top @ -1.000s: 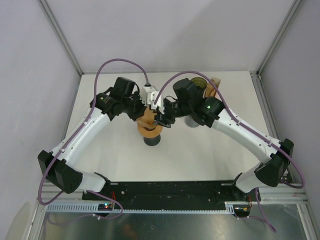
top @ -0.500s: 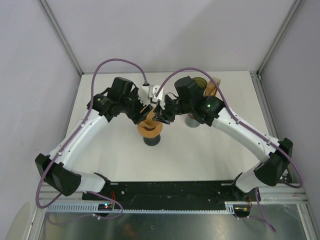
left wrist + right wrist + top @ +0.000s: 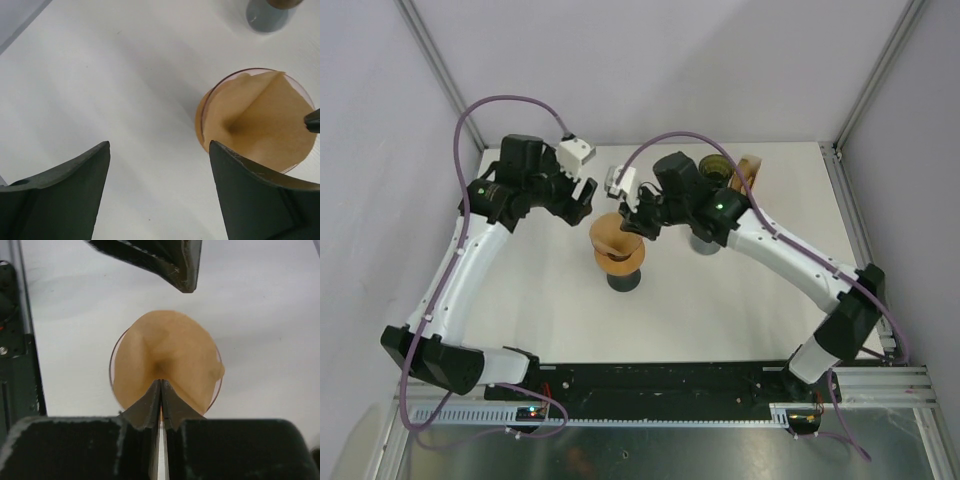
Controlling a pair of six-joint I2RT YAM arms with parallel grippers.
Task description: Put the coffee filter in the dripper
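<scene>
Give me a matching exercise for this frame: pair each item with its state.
Items:
1. left end effector
2. right end effector
3. coffee filter
4. dripper

States:
A. lying opened out as a cone inside a round rim
B. pinched shut on nothing, just over the paper
C. open, over bare table off to one side
D. standing on the table, holding the paper

Pairs: 1-C, 2-B, 3-A, 4-D
</scene>
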